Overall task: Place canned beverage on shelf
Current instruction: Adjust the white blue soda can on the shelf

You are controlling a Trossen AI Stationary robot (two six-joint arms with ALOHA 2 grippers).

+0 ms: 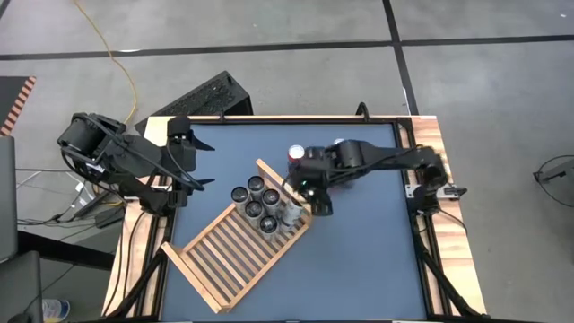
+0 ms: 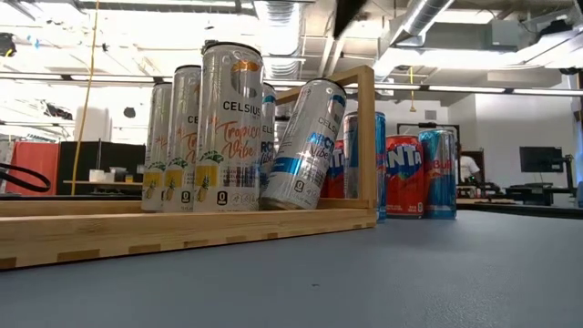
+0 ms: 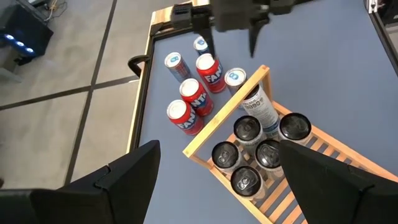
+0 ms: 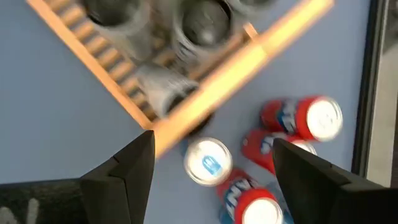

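Wood shelf (image 1: 235,254): light slatted rack with a raised frame, lying angled on the blue surface (image 1: 359,260), so cans get corralled in its far corner.
Left hand (image 1: 193,160): parked at the left edge, fingers spread, holding nothing, looks like it's just waiting.
Upright cans (image 1: 255,203): slim silver ones, bunched in that corner.
Tilted can (image 2: 303,146): leaning against the frame post, not standing flat yet.
Right hand (image 1: 316,203): hovering above the tilted can, fingers apart, empty.
Spare cans (image 3: 194,87): red and blue, just outside the frame.
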